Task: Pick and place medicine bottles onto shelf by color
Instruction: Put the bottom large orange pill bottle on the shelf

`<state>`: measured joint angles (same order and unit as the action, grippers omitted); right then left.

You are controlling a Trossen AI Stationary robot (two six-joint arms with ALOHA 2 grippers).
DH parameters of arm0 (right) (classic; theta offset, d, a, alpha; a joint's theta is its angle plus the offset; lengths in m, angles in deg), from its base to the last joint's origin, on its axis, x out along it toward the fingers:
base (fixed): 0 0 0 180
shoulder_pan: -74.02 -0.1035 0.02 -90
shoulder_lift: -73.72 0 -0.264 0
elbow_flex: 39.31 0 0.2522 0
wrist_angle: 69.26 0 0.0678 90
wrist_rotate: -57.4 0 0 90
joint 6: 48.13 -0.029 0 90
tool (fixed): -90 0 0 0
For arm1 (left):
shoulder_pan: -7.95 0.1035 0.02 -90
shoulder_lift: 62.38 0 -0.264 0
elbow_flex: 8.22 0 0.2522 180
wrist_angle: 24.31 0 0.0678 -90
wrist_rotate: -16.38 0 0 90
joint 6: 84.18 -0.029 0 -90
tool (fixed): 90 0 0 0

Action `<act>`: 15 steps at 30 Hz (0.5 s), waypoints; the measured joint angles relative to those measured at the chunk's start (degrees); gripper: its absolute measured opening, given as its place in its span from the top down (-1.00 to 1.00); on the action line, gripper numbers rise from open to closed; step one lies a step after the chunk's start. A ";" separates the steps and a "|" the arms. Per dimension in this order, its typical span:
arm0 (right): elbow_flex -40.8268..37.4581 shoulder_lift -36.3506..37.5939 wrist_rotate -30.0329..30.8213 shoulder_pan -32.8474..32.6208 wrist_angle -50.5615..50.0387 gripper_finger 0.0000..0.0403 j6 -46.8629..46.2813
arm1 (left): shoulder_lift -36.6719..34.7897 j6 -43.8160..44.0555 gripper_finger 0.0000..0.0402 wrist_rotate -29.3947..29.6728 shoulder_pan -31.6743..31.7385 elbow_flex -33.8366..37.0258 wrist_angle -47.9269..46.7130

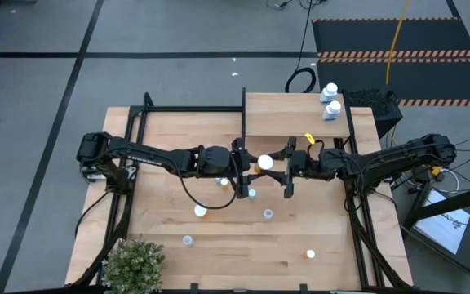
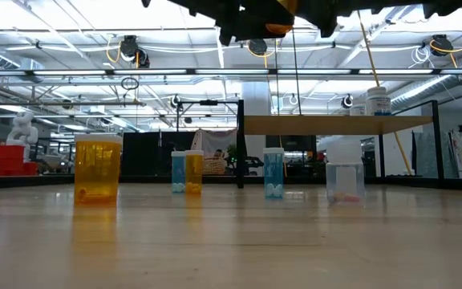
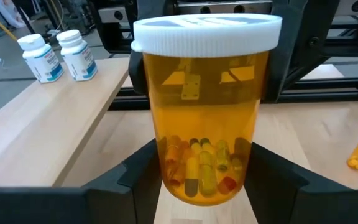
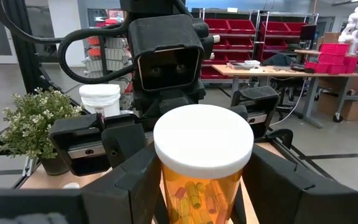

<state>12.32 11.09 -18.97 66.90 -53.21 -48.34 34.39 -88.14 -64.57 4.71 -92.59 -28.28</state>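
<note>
Orange bottle [image 1: 264,162] upright mid-table, between left gripper [image 1: 243,166] at 9 o'clock and right gripper [image 1: 287,166] at 3; both seemingly clasping it.

No text can be read anywhere. The two white bottles [image 3: 58,56] standing on the shelf [image 3: 48,118] carry blue-and-white labels, but their print is too small to make out. The large orange bottle [image 3: 205,106] has faint raised marks on its white cap, also unreadable. A sheet of paper [image 1: 450,222] beside the worktop shows dark markings, illegible.
</note>
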 joint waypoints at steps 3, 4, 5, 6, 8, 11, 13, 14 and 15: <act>0.00 0.00 -0.01 0.00 -0.96 -0.03 -1.15 | 0.00 -0.04 0.02 -0.01 0.00 0.00 -0.72; 0.01 0.01 -0.01 0.00 -1.60 -0.05 -1.84 | 0.00 -0.08 0.03 0.00 0.00 0.00 -0.93; 0.02 0.03 0.01 0.00 -2.50 -0.09 -2.68 | 0.00 -0.16 0.03 -0.01 0.00 0.00 -0.92; 0.02 0.18 0.02 0.00 -3.39 -0.12 -3.73 | 0.00 -0.23 0.04 0.00 0.02 0.00 -0.87; 0.00 0.39 0.05 0.00 -4.91 -0.22 -5.46 | 0.00 -0.49 0.04 0.01 0.09 -0.01 -0.70; 0.00 1.57 0.28 -0.09 -7.85 -0.35 -7.22 | 0.00 -0.69 0.01 -0.01 0.26 0.00 -0.79; 0.21 3.11 1.43 -0.18 -10.51 -0.43 -8.51 | 0.00 -0.84 0.00 0.01 0.54 -0.02 -0.87; 0.76 4.14 1.98 -0.39 -13.24 -0.47 -9.47 | 0.00 -0.84 0.01 0.01 0.70 -0.02 -1.08; 1.78 5.13 2.96 -0.72 -16.35 -0.49 -10.38 | 0.00 -0.82 0.02 0.01 0.87 -0.02 -1.24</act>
<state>14.10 16.23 -16.02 66.19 -69.57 -58.73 34.39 -88.96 -64.56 5.58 -92.61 -29.53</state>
